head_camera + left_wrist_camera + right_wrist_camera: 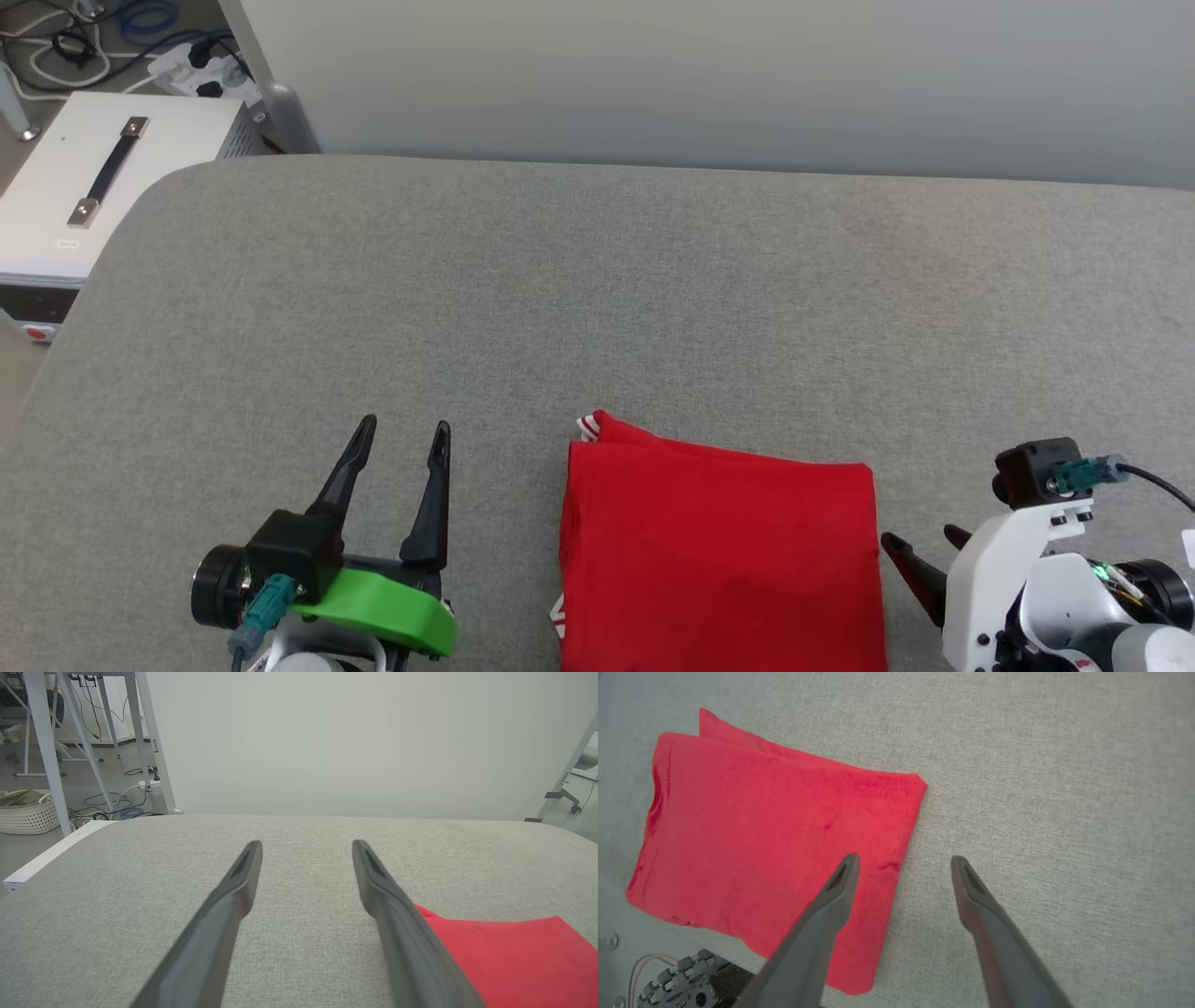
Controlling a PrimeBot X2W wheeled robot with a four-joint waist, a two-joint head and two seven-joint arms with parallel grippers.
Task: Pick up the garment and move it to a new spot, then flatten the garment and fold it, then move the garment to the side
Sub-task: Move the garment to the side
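Head view: folded garment [719, 560], open table [653, 280] beyond

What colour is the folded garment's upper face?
The garment is plain red on top, no lettering showing; best seen in the right wrist view.
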